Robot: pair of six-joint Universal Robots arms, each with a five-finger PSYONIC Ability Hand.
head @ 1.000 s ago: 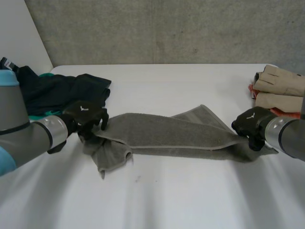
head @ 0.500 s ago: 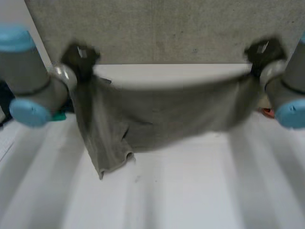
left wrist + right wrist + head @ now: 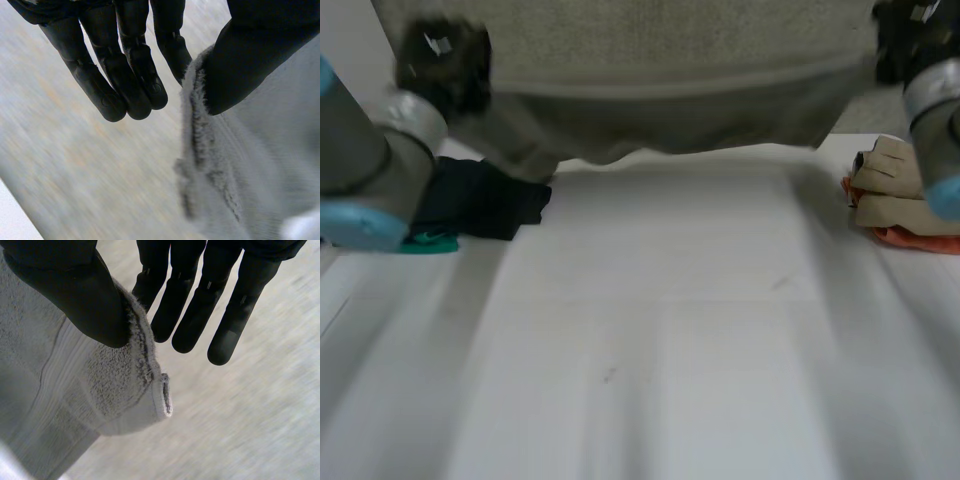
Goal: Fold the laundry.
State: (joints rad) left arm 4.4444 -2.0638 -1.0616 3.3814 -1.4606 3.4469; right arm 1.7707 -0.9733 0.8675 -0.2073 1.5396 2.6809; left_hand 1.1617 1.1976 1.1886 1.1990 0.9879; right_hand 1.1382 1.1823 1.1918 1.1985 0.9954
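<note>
Both towel [image 3: 660,90] corners between fingers [image 3: 171,50], thumbs [image 3: 85,300]

Grey terry towel [image 3: 660,80] hung spread wide in the air over the far side of the table [image 3: 670,330], clear of it, with its lower hem sagging. Left hand [image 3: 445,65] pinched one upper end between thumb and straight fingers. Right hand [image 3: 905,35] pinched the other end the same way, and a hemmed corner stuck out past its thumb. Dark clothes [image 3: 485,195] lay heaped at the table's left. Beige folded stack [image 3: 895,185] sat at its right.
</note>
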